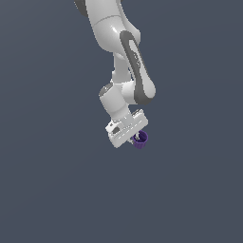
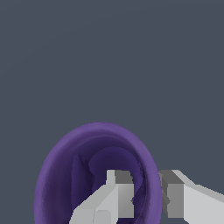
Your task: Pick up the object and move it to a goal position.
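The object is a small dark purple cup (image 1: 140, 140) with a hollow top, seen just below the white gripper block in the exterior view. In the wrist view the cup (image 2: 61, 166) fills the lower half and I look into its hollow. My gripper (image 2: 146, 192) is shut on the cup's rim: one finger (image 2: 118, 192) is inside the hollow, the other finger (image 2: 175, 192) is outside the wall. In the exterior view the gripper (image 1: 136, 138) is tilted and the fingertips are mostly hidden by the cup.
The white and grey arm (image 1: 128, 61) reaches down from the top of the exterior view. The surroundings are a plain dark grey-blue surface (image 1: 57, 190) with no other objects visible.
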You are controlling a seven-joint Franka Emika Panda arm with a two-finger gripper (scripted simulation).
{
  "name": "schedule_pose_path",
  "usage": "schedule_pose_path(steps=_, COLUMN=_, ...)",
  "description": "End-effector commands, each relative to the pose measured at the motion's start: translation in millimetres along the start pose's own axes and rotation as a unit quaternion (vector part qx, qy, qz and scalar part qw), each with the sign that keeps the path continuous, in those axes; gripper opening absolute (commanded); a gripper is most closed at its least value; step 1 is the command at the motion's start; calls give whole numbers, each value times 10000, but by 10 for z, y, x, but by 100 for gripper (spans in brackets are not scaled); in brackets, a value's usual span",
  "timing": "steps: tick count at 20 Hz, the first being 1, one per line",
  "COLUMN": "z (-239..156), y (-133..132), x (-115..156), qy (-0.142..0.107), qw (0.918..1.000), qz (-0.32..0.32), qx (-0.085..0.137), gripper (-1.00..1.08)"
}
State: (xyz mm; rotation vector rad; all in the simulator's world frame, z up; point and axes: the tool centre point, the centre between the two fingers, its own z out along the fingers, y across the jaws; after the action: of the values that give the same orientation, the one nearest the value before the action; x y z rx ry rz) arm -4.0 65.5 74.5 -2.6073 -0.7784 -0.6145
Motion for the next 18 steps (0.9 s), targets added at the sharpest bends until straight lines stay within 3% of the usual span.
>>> schedule_pose_path(steps=1, z=55, y=-42, x=167, qy=5, qw=10000, qz=-8, qx=-2, gripper=-100)
schedule_pose_path(steps=10, z=299, y=-190, x=827, qy=2, qw=10000, qz=-12, qx=-6, gripper=-100)
schedule_pose_path(steps=18, z=439, y=-261, x=1197, qy=0, qw=10000, qz=-9, qx=-6, gripper=-100)
